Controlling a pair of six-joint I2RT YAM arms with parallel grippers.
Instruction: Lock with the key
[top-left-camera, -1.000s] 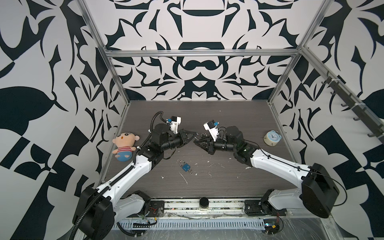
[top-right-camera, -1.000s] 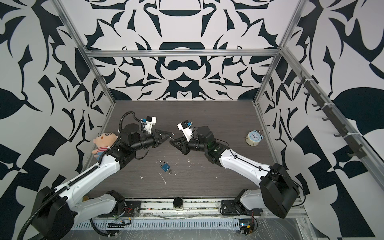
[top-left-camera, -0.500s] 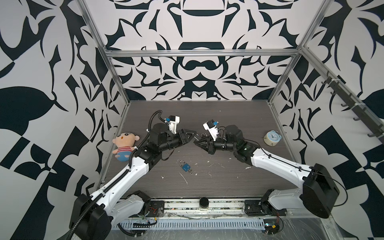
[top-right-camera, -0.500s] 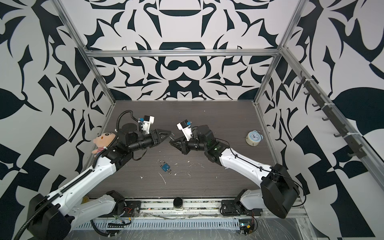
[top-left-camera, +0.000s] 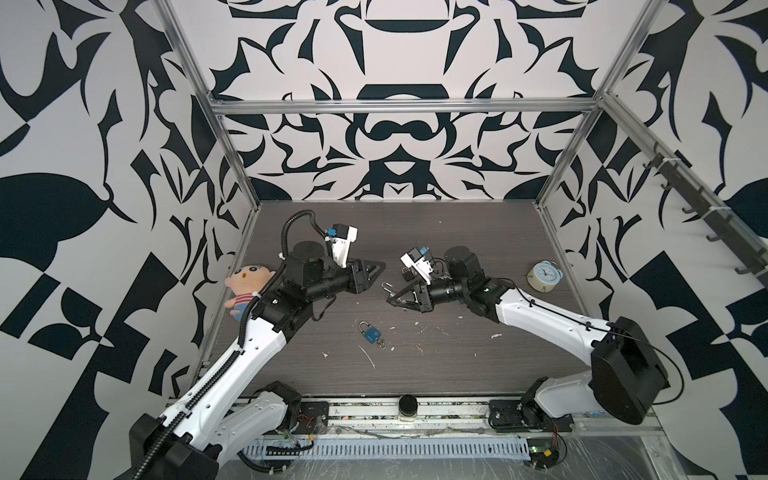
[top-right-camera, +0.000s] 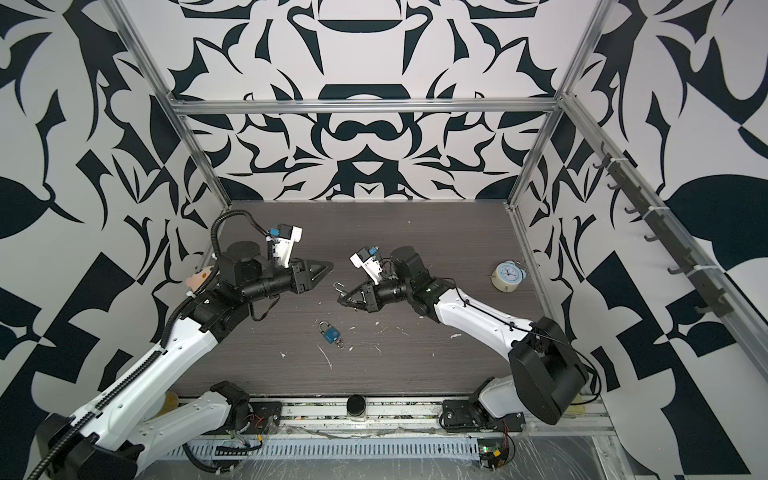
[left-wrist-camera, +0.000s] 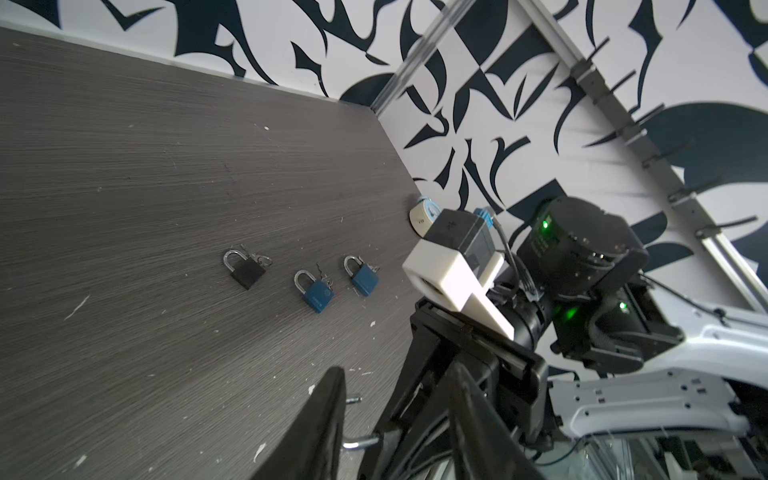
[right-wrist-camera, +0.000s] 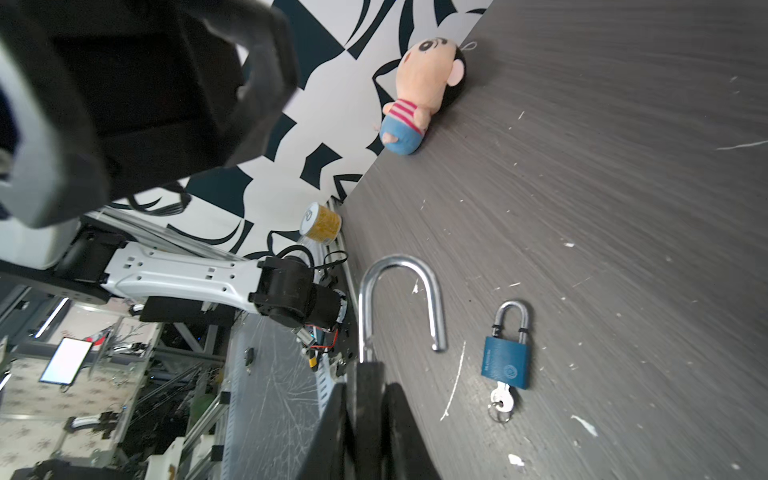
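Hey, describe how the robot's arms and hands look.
The left arm and right arm are white shells with black joints. A ribbed black cable conduit runs along the left; a thin black cable along the right. The left hand and right hand have black, tapering fingers, each carrying a white camera block.

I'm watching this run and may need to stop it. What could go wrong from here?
1. The right end effector grips the padlock with its open shackle sticking out; a push from the left end effector might twist it loose.
2. Both face tip to tip, close together, and may collide.
3. The left one is open and empty; a key sits in the blue lock on the table, but none shows in the held padlock.
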